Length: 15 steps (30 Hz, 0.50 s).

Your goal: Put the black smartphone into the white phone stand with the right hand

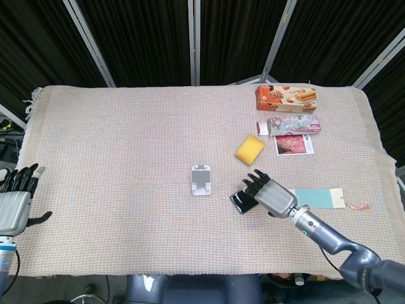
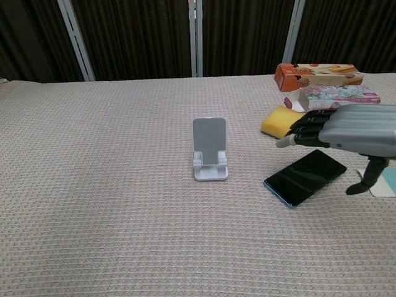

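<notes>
The black smartphone [image 2: 304, 177] lies flat on the cloth to the right of the white phone stand [image 2: 209, 148]. In the head view my right hand [image 1: 269, 193] covers most of the smartphone [image 1: 239, 202], and the phone stand [image 1: 201, 180] stands just left of it. In the chest view my right hand [image 2: 348, 132] hovers above the phone with its fingers stretched out and apart, holding nothing. My left hand [image 1: 16, 202] stays at the table's left edge, fingers apart and empty.
A yellow sponge [image 1: 249, 150] lies just behind the phone. Behind it are a floral box [image 1: 293, 124], an orange snack box [image 1: 285, 96] and a photo card [image 1: 294, 144]. A pale blue card [image 1: 319, 197] lies right of my right hand.
</notes>
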Tool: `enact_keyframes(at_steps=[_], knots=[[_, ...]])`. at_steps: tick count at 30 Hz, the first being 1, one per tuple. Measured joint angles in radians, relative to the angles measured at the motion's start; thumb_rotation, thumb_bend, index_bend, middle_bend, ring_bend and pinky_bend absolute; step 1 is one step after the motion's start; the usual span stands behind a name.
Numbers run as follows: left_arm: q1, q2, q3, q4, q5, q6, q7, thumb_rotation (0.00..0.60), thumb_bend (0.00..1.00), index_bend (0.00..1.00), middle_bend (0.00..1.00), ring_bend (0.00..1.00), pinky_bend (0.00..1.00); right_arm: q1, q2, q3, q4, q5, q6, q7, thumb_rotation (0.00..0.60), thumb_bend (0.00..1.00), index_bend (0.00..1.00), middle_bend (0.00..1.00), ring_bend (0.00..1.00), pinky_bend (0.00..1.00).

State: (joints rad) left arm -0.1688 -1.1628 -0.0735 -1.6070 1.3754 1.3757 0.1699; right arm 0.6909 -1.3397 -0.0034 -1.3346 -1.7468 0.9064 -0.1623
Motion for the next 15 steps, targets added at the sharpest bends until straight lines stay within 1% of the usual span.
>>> enact_keyframes(at_steps=[7,11,15], knots=[[-0.011,-0.025,-0.010,0.033,-0.042,-0.025,0.029,0.600,0.00,0.00,0.00,0.00,0.00,0.069,-0.098,-0.007,0.115,-0.006,-0.074,-0.004,0.600,0.00,0.08,0.13,0.04,0.11],[-0.013,-0.030,-0.011,0.038,-0.050,-0.028,0.036,0.600,0.00,0.00,0.00,0.00,0.00,0.091,-0.119,-0.029,0.150,-0.012,-0.091,0.011,0.600,0.00,0.09,0.14,0.05,0.12],[-0.014,-0.033,-0.010,0.039,-0.051,-0.028,0.040,0.600,0.00,0.00,0.00,0.00,0.00,0.096,-0.132,-0.041,0.177,-0.014,-0.084,0.024,0.600,0.00,0.11,0.16,0.07,0.13]])
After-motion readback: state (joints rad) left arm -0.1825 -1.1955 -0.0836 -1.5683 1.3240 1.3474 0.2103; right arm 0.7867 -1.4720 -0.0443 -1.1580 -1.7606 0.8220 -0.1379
